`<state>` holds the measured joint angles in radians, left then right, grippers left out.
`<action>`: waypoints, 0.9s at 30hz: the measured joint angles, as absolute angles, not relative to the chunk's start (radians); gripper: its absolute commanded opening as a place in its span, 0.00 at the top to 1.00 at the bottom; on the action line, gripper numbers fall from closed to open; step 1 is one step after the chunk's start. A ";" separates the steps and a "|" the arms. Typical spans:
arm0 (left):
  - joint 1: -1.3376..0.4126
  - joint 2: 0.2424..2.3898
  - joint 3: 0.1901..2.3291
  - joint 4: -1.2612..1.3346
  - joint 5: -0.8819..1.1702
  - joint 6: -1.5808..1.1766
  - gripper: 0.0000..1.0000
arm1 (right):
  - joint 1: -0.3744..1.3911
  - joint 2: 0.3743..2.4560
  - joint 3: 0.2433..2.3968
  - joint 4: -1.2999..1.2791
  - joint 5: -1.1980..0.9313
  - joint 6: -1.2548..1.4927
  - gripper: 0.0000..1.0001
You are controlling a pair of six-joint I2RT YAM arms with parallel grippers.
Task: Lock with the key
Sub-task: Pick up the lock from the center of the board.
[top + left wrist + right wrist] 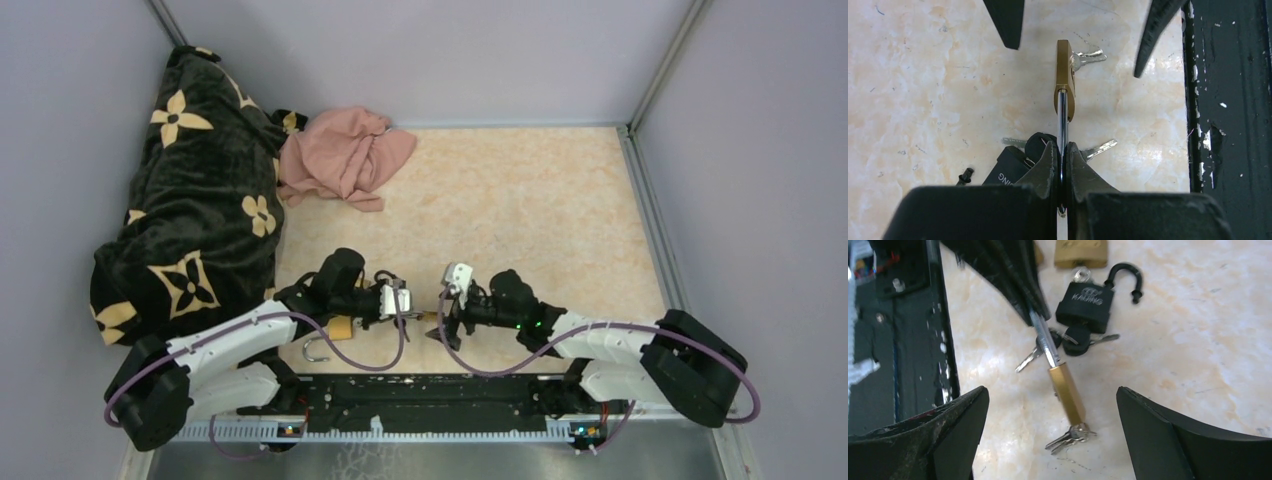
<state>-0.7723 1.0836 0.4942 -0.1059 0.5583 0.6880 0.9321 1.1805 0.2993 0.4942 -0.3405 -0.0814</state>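
Observation:
In the left wrist view my left gripper [1062, 150] is shut on the silver shackle [1062, 117] of a brass padlock [1065, 80], holding it just above the table. A bunch of silver keys [1088, 56] sticks out of the lock's bottom end. My right gripper [1052, 392] is open wide, its fingers [963, 415] on either side of the brass padlock [1066, 392] and the keys [1073, 434], touching neither. From above, both grippers [415, 305] [440, 325] meet at the table's near middle.
A black padlock [1085, 302] with an open shackle and its own keys [1075, 337] lies under the left gripper. A second brass padlock [340, 328] sits near the left arm. The black base rail [1228, 120] runs close by. A dark flowered blanket [190, 200] and a pink cloth [345, 155] lie far left.

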 measured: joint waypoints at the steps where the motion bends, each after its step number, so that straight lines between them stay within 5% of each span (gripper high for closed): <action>1: -0.773 1.074 0.494 -0.106 0.554 0.676 1.00 | 0.904 1.157 0.292 0.515 -0.361 -0.049 0.02; 7: -0.773 1.015 0.494 -0.105 0.559 0.585 1.00 | 0.720 1.056 0.175 0.688 -0.482 0.138 0.02; 19: -0.765 0.945 0.497 -0.101 0.659 0.305 1.00 | 0.710 1.156 0.099 1.028 -0.685 0.258 0.16; 27: -0.761 0.916 0.508 -0.052 0.714 0.194 1.00 | 0.710 1.293 0.098 1.208 -0.775 0.331 0.54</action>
<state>-0.7612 0.9165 0.5079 -0.0525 0.7143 0.1944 0.7101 1.2926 0.0982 1.2083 -0.7750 0.3305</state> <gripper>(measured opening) 0.040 0.606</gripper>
